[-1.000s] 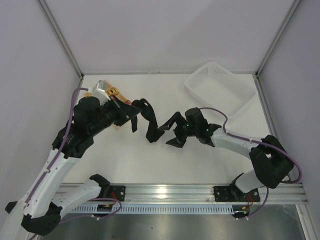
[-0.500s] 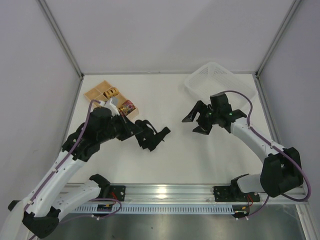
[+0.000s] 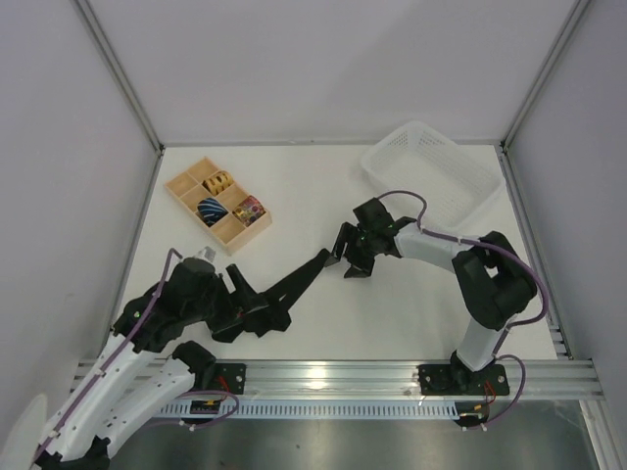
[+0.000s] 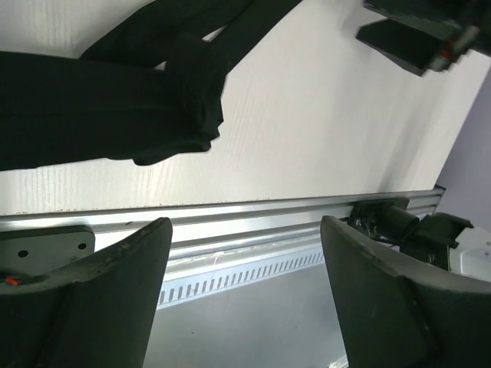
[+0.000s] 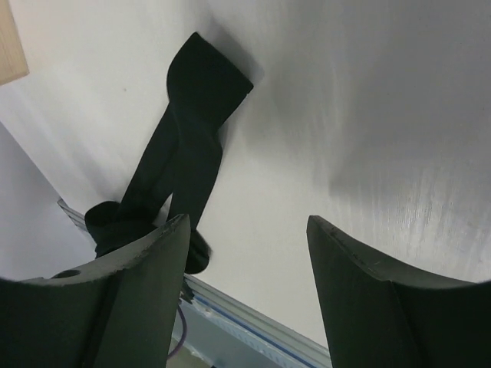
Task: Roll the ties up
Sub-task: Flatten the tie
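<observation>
A black tie (image 3: 294, 286) lies on the white table, its narrower end (image 3: 321, 260) toward the middle and its other end bunched in folds (image 3: 257, 319) near the front edge. My left gripper (image 3: 243, 305) is open beside that bunch. In the left wrist view the tie (image 4: 115, 100) lies beyond the fingertips and nothing sits in the left gripper (image 4: 245, 222). My right gripper (image 3: 345, 257) is open just right of the narrower end. The right wrist view shows the tie (image 5: 192, 130) ahead on the left, with the right gripper (image 5: 247, 220) empty.
A wooden compartment box (image 3: 184, 188) at the back left holds three rolled ties: yellow (image 3: 217, 181), blue (image 3: 212, 209) and red-patterned (image 3: 251, 209). A white plastic basket (image 3: 431, 171) stands at the back right. The aluminium rail (image 3: 333, 374) runs along the near edge.
My left gripper pulled back toward the near edge and opened, letting go of the tie, which now lies on the table. My right gripper swung left to the tie's narrower end and narrowed slightly.
</observation>
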`<state>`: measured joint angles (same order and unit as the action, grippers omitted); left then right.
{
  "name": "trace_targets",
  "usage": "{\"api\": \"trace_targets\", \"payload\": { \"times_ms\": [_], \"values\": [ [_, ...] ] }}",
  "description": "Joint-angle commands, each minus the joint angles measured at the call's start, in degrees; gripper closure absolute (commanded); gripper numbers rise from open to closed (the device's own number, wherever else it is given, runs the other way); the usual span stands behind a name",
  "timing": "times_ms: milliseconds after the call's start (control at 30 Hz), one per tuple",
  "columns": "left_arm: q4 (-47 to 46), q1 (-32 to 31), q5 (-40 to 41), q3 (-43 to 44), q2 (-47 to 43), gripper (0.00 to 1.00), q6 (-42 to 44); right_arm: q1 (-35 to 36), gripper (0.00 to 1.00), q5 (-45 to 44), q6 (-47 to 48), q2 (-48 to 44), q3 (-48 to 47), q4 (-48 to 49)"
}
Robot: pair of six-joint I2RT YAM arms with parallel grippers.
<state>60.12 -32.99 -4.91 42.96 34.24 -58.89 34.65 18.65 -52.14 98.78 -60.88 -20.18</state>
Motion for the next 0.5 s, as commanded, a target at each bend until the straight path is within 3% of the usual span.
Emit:
{"api": "trace_targets", "payload": {
  "times_ms": [0, 200, 367, 467],
  "values": [
    [2.28, -0.41, 2.26, 3.61, -5.31, 0.14, 2.72, 0.24, 0.31, -2.83, -3.14, 2.54, -3.18, 5.85],
    [2.03, -0.4, 2.62, 7.14, -6.55, 0.17, 4.4, 0.5, 0.33, -5.03, -2.44, 7.21, -7.05, 7.61],
    [-5.09, -0.41, -0.88, 9.76, -1.3, 0.23, 7.21, 0.68, 0.58, -3.54, -5.86, 12.74, -9.78, 12.0],
    [-8.87, -0.41, -2.99, 13.18, 5.62, 0.23, 12.47, 0.77, 0.62, -6.96, -3.34, 15.64, -14.76, 12.8]
  ]
}}
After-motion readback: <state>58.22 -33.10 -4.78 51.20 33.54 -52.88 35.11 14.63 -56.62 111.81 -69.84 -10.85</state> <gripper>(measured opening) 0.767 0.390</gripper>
